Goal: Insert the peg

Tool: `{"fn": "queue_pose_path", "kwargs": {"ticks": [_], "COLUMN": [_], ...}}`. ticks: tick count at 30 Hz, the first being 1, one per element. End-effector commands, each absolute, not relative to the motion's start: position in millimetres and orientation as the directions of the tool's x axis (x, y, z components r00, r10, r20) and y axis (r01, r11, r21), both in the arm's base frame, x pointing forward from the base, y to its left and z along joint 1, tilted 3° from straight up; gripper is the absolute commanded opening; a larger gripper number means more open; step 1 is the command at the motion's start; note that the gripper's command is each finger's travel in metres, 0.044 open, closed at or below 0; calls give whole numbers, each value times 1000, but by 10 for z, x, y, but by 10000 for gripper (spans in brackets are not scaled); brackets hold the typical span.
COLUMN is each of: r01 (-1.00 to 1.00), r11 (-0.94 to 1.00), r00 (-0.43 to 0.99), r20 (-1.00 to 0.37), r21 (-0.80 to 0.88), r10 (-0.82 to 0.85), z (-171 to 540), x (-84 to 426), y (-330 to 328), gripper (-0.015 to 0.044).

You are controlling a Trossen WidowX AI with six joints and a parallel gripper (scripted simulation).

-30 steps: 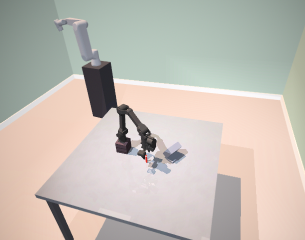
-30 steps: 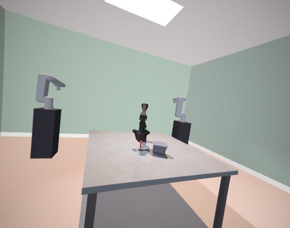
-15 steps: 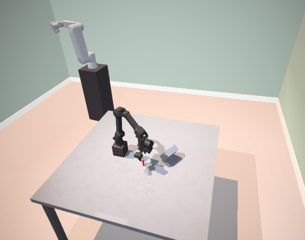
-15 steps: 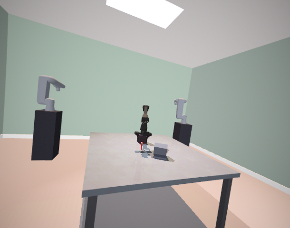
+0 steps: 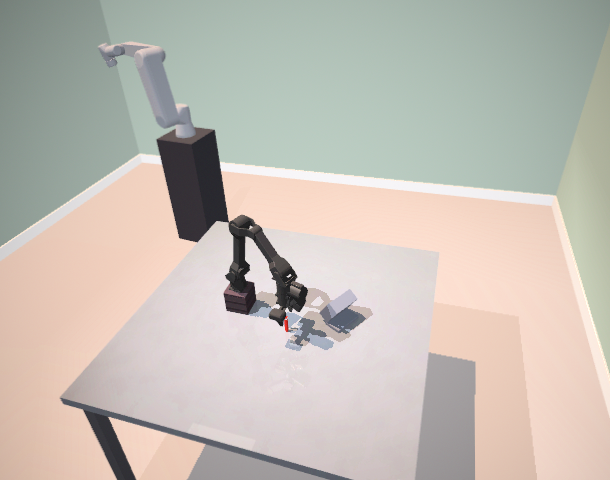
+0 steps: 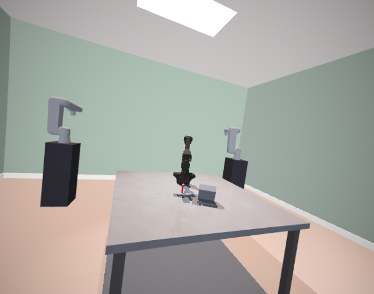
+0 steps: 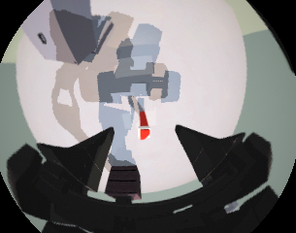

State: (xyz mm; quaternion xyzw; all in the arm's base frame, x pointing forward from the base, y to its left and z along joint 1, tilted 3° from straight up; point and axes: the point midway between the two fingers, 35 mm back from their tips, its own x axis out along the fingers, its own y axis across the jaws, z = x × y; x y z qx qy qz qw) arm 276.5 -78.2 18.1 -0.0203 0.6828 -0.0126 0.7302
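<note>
A red peg point(image 5: 286, 324) point(image 6: 182, 188) point(image 7: 144, 118) stands upright on the table. My gripper point(image 5: 288, 308) point(image 6: 184, 179) point(image 7: 145, 129) is open and empty, above the peg. In the wrist view the peg's top shows in the gap between the two fingertips, below them and not touched. The sloped grey panel point(image 5: 341, 303) point(image 6: 207, 193) point(image 7: 33, 24) stands beyond the peg, at the upper left of the wrist view. Its small dark hole point(image 7: 42, 38) shows in the face there; the hole's exact shape is too small to tell.
The arm stands on a dark block point(image 5: 239, 300) point(image 7: 123, 182) on the grey table point(image 5: 233, 372) point(image 6: 149, 218). Shadows of the arm and panel fall around the peg. Pale robot arms on dark pedestals point(image 5: 191, 180) point(image 6: 60, 174) stand off the table.
</note>
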Motion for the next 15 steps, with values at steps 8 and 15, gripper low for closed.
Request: {"fn": "queue_pose_path", "kwargs": {"ticks": [8,15], "r01": [-5,-5], "r11": [999,999], "r00": [61,61], "r20": [-997,-997], "r21": [-39,-39], "r10": [-39,-39], "z": [-32,-144], "x": [2759,2754], "y": [-776,-776], "gripper": [440,440]}}
